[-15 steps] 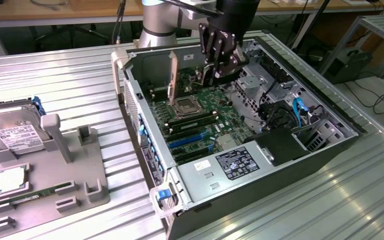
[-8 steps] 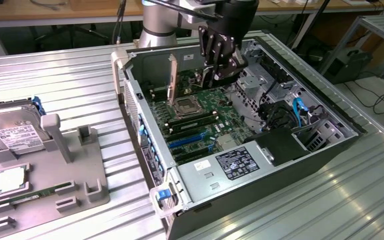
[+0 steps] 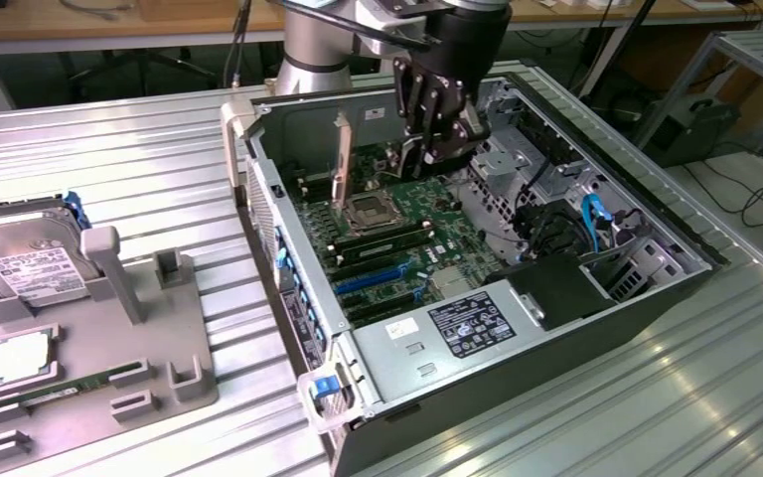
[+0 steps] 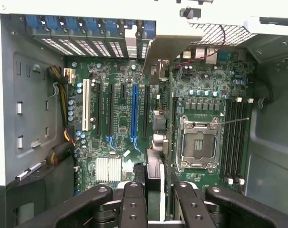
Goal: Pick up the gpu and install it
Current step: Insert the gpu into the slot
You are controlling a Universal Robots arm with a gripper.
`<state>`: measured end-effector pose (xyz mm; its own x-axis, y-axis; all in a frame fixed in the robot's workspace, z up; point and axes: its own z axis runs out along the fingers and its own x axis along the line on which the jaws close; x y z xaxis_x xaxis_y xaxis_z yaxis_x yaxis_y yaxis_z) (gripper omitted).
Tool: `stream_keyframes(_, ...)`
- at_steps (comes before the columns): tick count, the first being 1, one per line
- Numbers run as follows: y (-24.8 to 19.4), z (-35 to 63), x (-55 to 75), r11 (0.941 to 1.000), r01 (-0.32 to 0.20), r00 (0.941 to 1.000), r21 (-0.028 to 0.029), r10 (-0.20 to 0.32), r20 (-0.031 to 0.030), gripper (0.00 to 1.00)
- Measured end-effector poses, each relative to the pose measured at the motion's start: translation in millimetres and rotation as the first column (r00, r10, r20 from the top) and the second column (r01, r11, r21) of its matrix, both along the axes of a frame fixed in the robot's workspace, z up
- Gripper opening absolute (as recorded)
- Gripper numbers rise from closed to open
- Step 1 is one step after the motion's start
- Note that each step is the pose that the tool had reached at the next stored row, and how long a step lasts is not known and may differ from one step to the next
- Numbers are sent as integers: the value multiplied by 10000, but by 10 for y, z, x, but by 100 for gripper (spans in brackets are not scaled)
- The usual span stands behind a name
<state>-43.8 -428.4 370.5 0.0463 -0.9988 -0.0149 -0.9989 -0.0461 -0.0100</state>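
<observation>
We see the gpu (image 4: 154,164) clamped edge-on between the pincer's (image 4: 153,190) two fingers (image 4: 132,202). They stand partly closed, one on each face of the thin dark card. The card reaches away from the pincer, and its pale bracket (image 4: 171,47) sits at the far end, close to the row of blue slot clips (image 4: 87,26) on the case's rear wall.

From outside, the pincer (image 3: 437,139) hangs inside the open case (image 3: 647,298). The bracket (image 3: 343,164) shows as a thin upright strip on the exterior view's left of it. The card looks raised above the motherboard (image 4: 120,90), though we cannot tell whether its lower edge touches a slot.

Directly below the pincer the board lies bare. On one side of the held card runs the long blue slot (image 4: 134,111), and on the other sits the open CPU socket (image 4: 197,145), with the memory slots (image 4: 233,140) just beyond it.

Further from the pincer, at the near end of the case, lies the power supply (image 3: 468,323) with its label.

Well away, on the exterior view's left, a grey holder (image 3: 156,328) on the ribbed metal table (image 3: 130,149) carries a hard drive (image 3: 31,263).
</observation>
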Motion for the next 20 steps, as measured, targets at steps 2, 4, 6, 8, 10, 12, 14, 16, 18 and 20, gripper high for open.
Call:
stream_keyframes(2,0,-13,0,10000,0,10000,-1,0,-1,27)
stream_keyframes(4,0,-26,0,10000,0,10000,-1,0,-1,27)
stream_keyframes(6,0,-41,0,10000,0,10000,-1,0,-3,27)
stream_keyframes(8,0,-56,0,10000,1,10000,-1,-1,-5,27)
stream_keyframes(10,0,-71,0,10000,-1,10000,-1,1,-9,27)
stream_keyframes(12,0,-87,0,10000,0,10000,0,0,-15,27)
stream_keyframes(14,0,-103,0,10000,0,10000,0,0,-23,27)
stream_keyframes(16,0,-119,0,10000,1,10000,0,-1,-28,27)
stream_keyframes(18,0,-135,0,10000,0,10000,1,0,-34,27)
stream_keyframes(20,0,-150,0,10000,0,10000,-1,0,-39,27)
